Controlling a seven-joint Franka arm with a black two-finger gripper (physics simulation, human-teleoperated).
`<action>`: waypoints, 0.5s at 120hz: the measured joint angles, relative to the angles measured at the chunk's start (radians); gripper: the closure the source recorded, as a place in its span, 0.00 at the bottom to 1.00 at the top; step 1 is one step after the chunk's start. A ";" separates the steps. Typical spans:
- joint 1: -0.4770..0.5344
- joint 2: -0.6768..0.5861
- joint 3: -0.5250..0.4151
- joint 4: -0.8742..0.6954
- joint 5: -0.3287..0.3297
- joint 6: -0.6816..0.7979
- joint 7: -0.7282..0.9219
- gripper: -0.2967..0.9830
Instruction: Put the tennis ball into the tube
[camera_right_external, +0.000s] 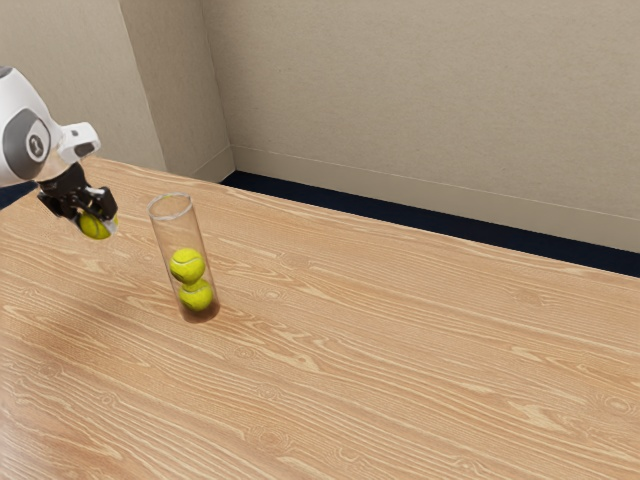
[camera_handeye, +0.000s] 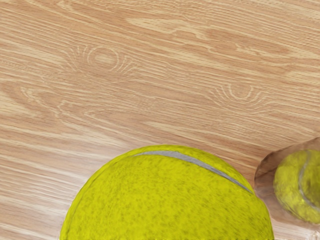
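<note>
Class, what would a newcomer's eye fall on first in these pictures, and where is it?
Probably the clear tube standing on the wooden table, with two yellow-green balls stacked inside at its bottom. Next comes the third ball, held in the black gripper toward the exterior view's left and looming large at the wrist view's lower edge.

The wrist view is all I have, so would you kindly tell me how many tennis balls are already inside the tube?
Observer: Two, an upper ball and a lower ball.
Operator: Thank you. Is there room for another above them?
Observer: Yes, the tube has empty space between the upper ball and its open rim.
Operator: And how is the third ball gripped, if I may ask?
Observer: The black fingers are closed on the third ball from two sides.
</note>
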 joint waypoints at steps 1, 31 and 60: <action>0.001 -0.005 -0.004 0.000 0.000 -0.003 0.000 0.52; -0.012 -0.093 -0.090 0.016 0.010 -0.075 -0.027 0.50; -0.013 -0.100 -0.173 0.067 0.112 -0.145 -0.076 0.49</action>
